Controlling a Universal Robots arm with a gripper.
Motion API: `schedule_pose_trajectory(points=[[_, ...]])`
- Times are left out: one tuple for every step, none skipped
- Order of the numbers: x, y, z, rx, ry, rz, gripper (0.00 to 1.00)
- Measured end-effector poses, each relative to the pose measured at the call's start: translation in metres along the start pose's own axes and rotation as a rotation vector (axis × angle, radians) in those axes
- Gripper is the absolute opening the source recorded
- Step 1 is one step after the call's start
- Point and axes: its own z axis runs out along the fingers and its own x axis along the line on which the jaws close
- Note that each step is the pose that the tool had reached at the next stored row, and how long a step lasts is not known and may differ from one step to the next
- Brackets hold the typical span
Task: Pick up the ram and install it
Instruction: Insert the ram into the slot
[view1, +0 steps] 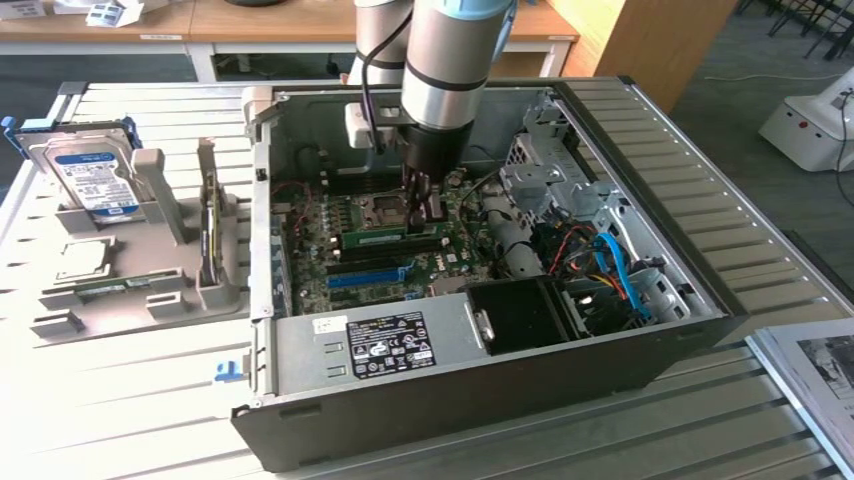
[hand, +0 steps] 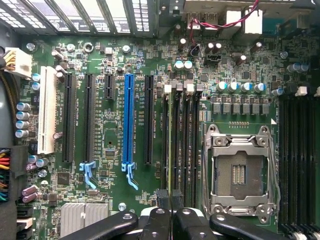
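My black two-finger gripper (hand: 170, 197) is pressed nearly together, pinching one end of the long, thin green circuit-board ram stick (hand: 170, 140). It stands edge-on along the black memory slots (hand: 185, 140), beside the silver processor socket (hand: 240, 172).

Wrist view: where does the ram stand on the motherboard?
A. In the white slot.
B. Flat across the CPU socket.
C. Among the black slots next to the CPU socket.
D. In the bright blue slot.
C: the ram shows as a thin green edge running along the black slots beside the CPU socket, while the blue slot is bare.
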Motion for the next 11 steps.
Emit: schedule_pose_trajectory(points=[[0.0000, 0.0000, 0.0002, 0.0001, 0.0001, 0.000, 0.11], [0.0000, 0.0000, 0.0004, 0.0003, 0.0000, 0.000, 0.11], [0.0000, 0.0000, 0.0005, 0.0003, 0.0001, 0.000, 0.11], [0.0000, 0.0000, 0.0005, 0.0003, 0.0002, 0.000, 0.11], [0.0000, 0.0000, 0.0005, 0.0003, 0.0001, 0.000, 0.11], [0.0000, 0.0000, 0.0005, 0.0004, 0.0001, 0.000, 0.11], [0.0000, 0.0000, 0.0005, 0.0004, 0.0000, 0.000, 0.11], [0.0000, 0.0002, 0.0006, 0.0004, 0.0000, 0.000, 0.11], [0.0000, 0.0005, 0.0006, 0.0005, -0.0001, 0.000, 0.11], [0.0000, 0.0008, 0.0006, 0.0005, -0.0001, 0.000, 0.11], [-0.0001, 0.0009, 0.0006, 0.0006, -0.0001, 0.000, 0.11]])
